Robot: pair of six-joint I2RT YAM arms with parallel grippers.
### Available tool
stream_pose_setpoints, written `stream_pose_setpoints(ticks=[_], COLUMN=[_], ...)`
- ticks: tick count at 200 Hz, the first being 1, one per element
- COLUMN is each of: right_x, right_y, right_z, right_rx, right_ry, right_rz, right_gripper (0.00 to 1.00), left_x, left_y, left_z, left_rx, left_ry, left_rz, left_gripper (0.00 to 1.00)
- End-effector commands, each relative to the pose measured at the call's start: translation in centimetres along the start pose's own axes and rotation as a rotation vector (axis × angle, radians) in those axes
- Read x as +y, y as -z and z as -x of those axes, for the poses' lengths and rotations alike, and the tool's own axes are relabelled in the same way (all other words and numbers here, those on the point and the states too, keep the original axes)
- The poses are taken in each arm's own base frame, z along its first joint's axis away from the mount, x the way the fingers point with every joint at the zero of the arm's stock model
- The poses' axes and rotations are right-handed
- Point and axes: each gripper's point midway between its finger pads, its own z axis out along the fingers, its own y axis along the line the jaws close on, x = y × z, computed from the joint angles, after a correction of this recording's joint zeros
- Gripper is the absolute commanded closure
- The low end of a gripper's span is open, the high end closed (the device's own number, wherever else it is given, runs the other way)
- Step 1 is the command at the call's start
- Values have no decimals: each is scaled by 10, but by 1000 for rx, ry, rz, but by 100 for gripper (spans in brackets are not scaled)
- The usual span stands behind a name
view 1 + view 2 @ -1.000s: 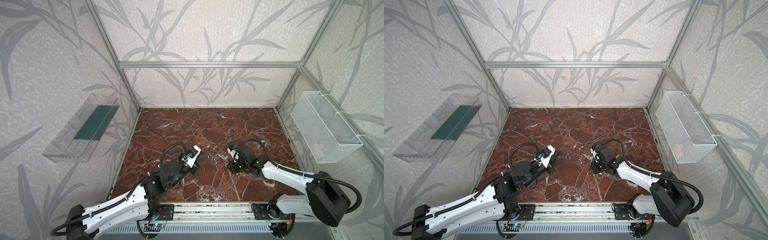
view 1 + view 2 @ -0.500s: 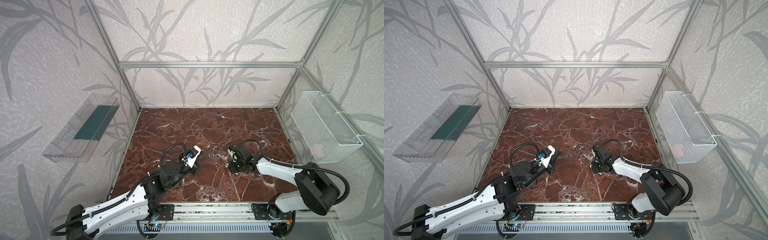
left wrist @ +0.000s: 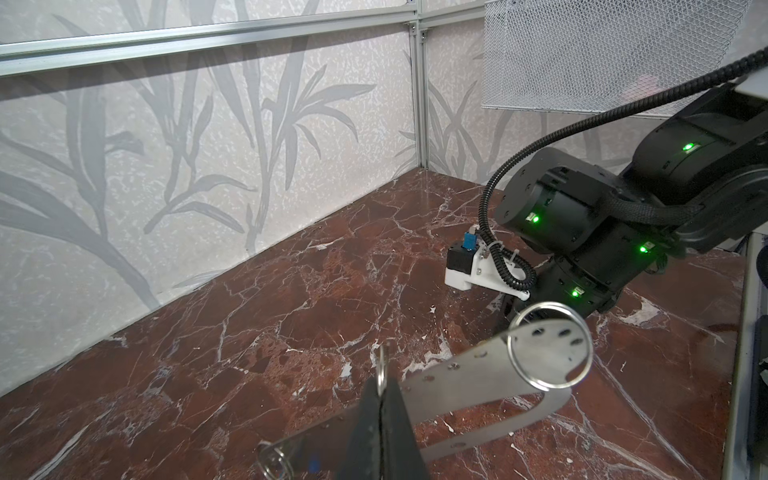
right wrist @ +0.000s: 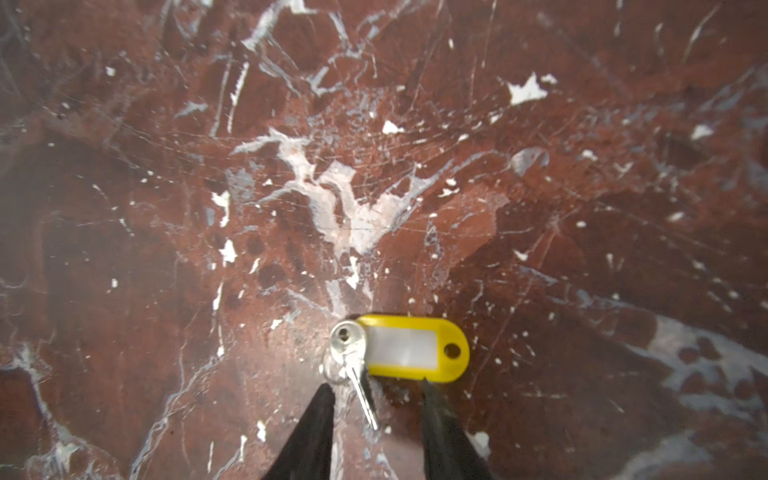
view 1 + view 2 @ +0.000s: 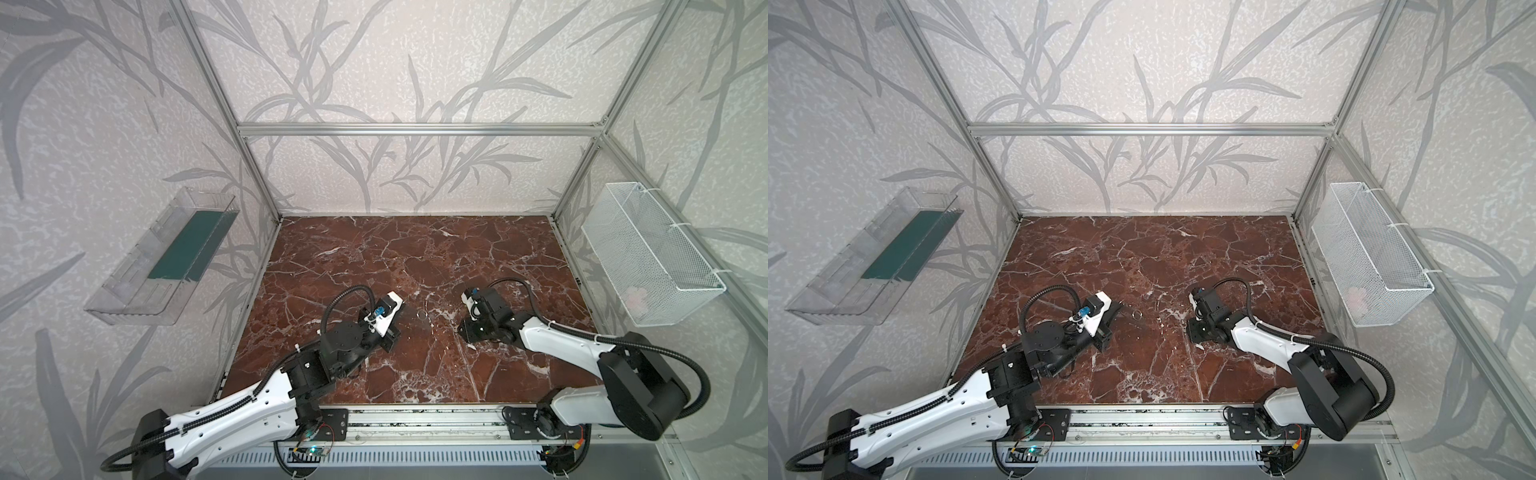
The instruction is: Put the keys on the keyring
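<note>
My left gripper (image 3: 381, 401) is shut on the keyring (image 3: 465, 386), a flat grey plate with an oval cut-out and small holes, held just above the marble floor. A large split ring (image 3: 550, 347) hangs through the plate's far end, and a small ring (image 3: 274, 461) with a dim blue patch beside it sits at the near end. In the right wrist view the yellow-tagged key (image 4: 413, 347) lies flat on the floor. Its silver blade (image 4: 361, 390) points in between the fingers of my open right gripper (image 4: 376, 388). One fingertip (image 4: 428, 386) reaches the tag's edge.
In both top views the two arms face each other over the front of the marble floor (image 5: 415, 257), the right wrist (image 5: 484, 322) pointing down. A clear tray (image 5: 166, 257) hangs on the left wall and a white mesh basket (image 5: 648, 257) on the right wall.
My right gripper's jaws have spread wider over the yellow key, and the right arm's elbow shifted slightly. The left arm and the keyring have stayed put.
</note>
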Motion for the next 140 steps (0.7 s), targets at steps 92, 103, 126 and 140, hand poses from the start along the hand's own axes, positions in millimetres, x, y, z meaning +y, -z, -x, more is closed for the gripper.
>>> stream_pose_setpoints(ticks=[92,103,126,140], right_x=[24,23,15,14], right_y=[-2,-5,-9,-11], right_z=[10,9,9,9], right_rx=[-12,-5,2,-1], right_ry=[218,229,227,227], right_rz=[-78,-107,-166,-174], right_gripper=[71,72,75,75], left_x=[-1,-1,-1,-1], left_y=[3,3,3,3], left_z=[11,12,11,11], left_rx=[-34,-36,-34,-32], left_ry=[35,37,37,37], left_rz=[-11,-9,-9,-11], left_gripper=[100,100,100,100])
